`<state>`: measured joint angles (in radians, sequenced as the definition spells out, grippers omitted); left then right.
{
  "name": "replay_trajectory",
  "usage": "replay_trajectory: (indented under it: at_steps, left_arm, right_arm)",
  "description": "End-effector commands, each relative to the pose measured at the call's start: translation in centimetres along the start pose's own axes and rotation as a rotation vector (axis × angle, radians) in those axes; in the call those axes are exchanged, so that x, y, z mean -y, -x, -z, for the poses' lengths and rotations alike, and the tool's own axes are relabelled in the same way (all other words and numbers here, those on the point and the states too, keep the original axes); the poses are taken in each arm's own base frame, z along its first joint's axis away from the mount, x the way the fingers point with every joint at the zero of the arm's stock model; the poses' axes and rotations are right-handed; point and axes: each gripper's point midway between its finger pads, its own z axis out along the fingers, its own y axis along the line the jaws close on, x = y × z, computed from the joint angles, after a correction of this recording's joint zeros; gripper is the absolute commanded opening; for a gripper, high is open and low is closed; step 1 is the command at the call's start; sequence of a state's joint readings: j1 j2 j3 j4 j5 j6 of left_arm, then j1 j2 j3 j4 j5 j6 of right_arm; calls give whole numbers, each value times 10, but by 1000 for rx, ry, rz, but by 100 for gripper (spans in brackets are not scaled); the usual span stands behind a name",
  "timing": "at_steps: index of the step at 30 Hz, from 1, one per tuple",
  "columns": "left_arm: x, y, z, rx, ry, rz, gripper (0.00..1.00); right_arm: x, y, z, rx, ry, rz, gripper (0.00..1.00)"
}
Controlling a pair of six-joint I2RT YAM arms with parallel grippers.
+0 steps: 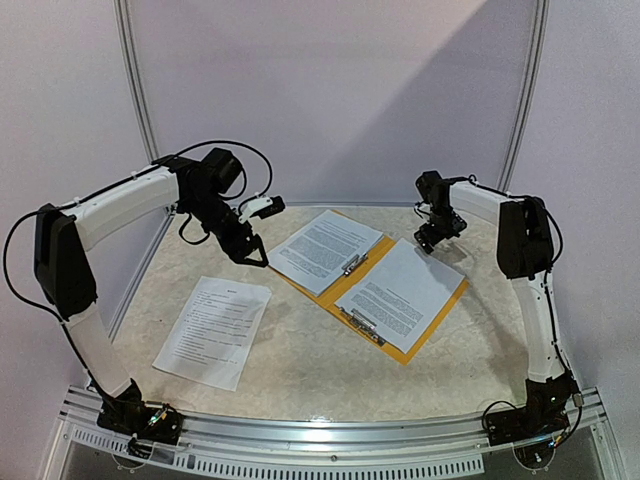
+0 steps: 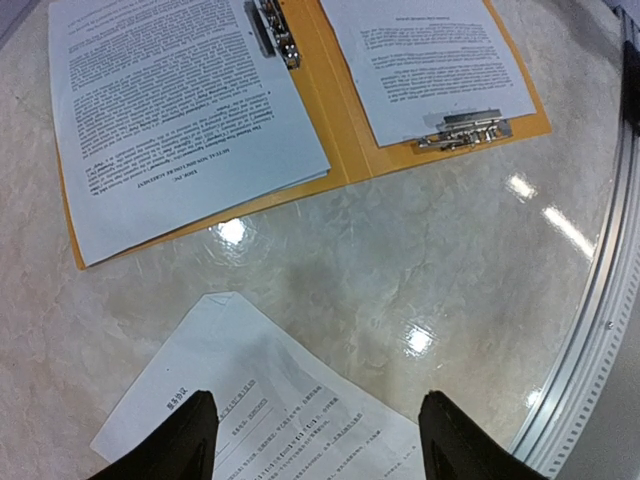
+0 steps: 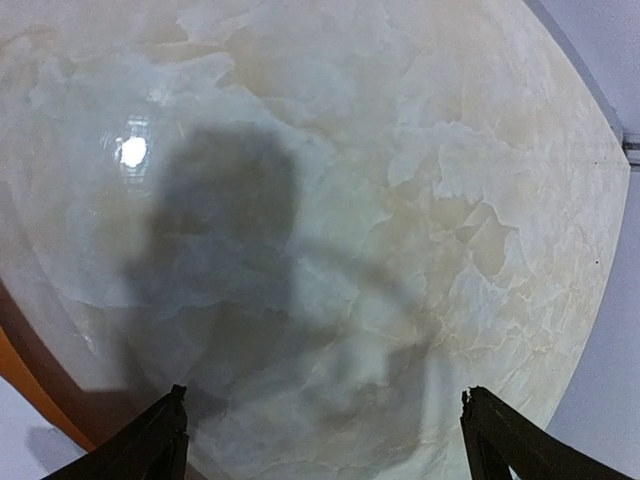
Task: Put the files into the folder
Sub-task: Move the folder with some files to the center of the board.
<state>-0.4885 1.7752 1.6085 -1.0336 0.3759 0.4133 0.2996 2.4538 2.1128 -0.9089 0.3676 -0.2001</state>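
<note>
Both the left gripper [image 2: 312, 440] and right gripper [image 3: 320, 440] are held apart, empty; one loose sheet [image 1: 213, 328] is left of the folder [image 1: 400, 340].

The printed text on the files [image 1: 325, 248] is too small to be read from above. In the right wrist view, only an orange sliver of the folder [image 3: 30, 385] is seen (cut off by the left edge). The loose sheet [image 2: 270, 410] is cropped at the bottom of the left wrist view.
</note>
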Motion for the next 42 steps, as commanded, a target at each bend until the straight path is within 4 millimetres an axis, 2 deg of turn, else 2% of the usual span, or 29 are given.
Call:
replay_trajectory:
  at_steps: [1,6,11,15,19,23,26,28,29,31,33,34,36,37,38,41,42]
  left_arm:
    - [-1,-8,-8,-26,-15,7,71]
    - [0,-9,-8,-29,-19,11,71]
    - [0,-9,-7,-30,-17,8,71]
    - [0,-9,-6,-30,-17,6,71]
    - [0,-10,-5,-34,-11,4,71]
    - [-2,-11,-1,-36,5,3,71]
    - [-7,-18,7,-41,27,10,71]
    - [-14,-30,12,-61,50,24,72]
    - [-19,-40,14,-77,60,36,72]
    - [-34,-64,16,-121,85,80,72]
    - [-54,-95,16,-178,130,139,72]
    - [-64,-110,17,-204,158,170,71]
    - [-81,-140,19,-248,196,224,70]
    - [-87,-157,18,-274,215,246,70]
    - [-95,-172,20,-292,238,276,70]
    - [-106,-205,18,-340,278,318,68]
    - [-108,-212,17,-349,282,328,67]
  right_arm:
    - [-18,-11,5,-11,95,42,96]
    - [-23,-8,16,22,130,57,96]
    - [-17,-9,20,19,90,64,96]
    - [-1,-7,22,19,5,51,98]
    - [24,4,35,50,-104,20,99]
    - [59,21,66,109,-236,-53,99]
    - [87,30,101,172,-326,-135,99]
    - [95,36,130,237,-309,-210,99]
    - [92,39,142,269,-269,-248,98]
    - [77,46,178,359,-142,-335,95]
    - [38,53,203,426,25,-389,92]
    - [8,55,212,450,118,-419,91]
    - [-54,63,243,537,293,-425,90]
    - [-88,64,256,565,384,-437,89]
    - [-133,59,268,577,480,-418,89]
    - [-217,59,291,597,722,-465,87]
    - [-246,57,290,568,793,-489,85]
